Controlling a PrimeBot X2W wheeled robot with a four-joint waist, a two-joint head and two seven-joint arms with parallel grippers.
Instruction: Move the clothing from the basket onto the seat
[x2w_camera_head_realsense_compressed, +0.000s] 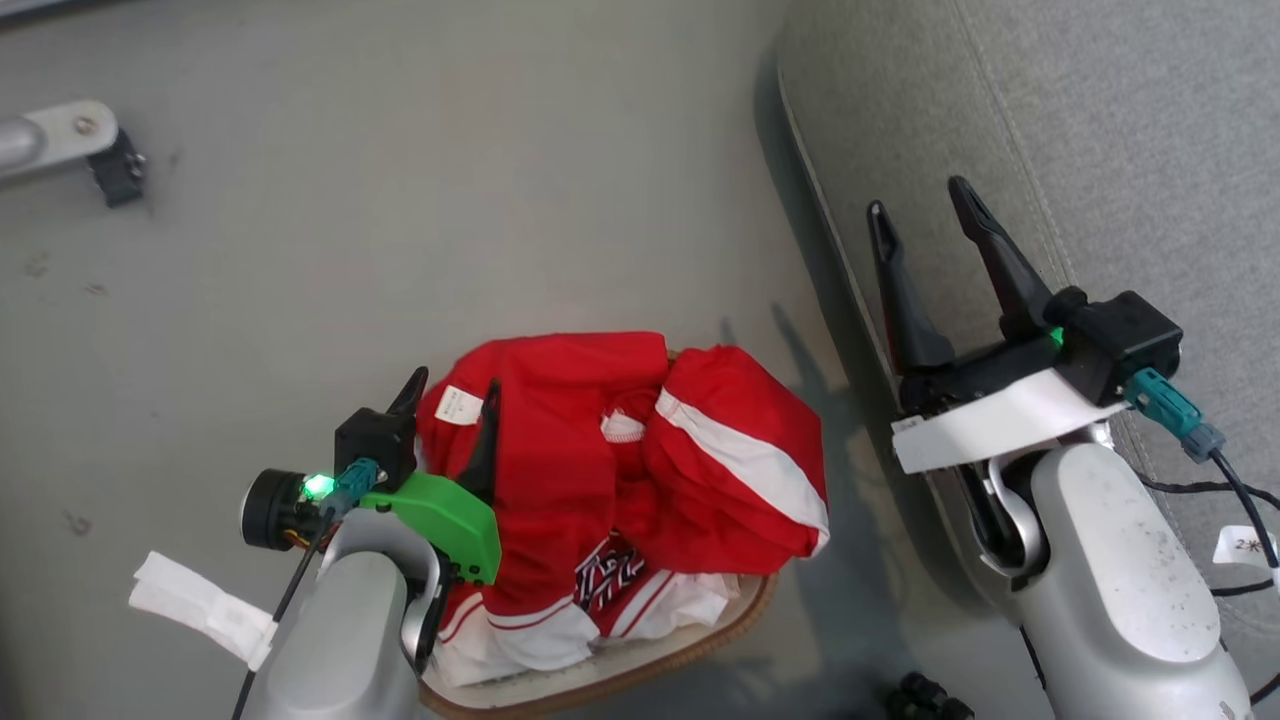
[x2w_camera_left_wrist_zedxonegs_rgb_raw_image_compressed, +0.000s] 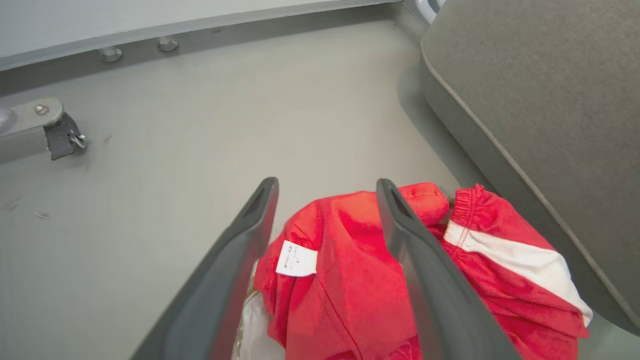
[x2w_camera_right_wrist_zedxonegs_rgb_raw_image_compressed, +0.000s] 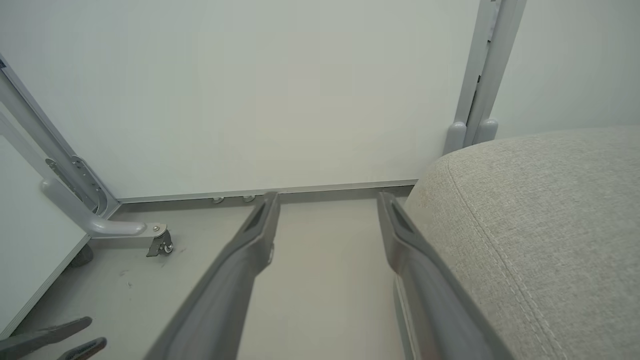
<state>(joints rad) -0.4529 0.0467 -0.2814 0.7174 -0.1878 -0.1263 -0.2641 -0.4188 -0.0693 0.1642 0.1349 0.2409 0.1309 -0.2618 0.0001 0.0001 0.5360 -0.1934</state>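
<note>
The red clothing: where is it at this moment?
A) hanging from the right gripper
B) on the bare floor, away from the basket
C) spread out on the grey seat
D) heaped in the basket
D: the clothing is piled inside the basket, which stands on the floor beside the seat.

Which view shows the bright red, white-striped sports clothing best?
Head view: the whole red clothing heap lies in the brown-rimmed white plastic basket. Left wrist view crops it behind the left pincer. Right wrist view faces the grey fabric sofa.
</note>
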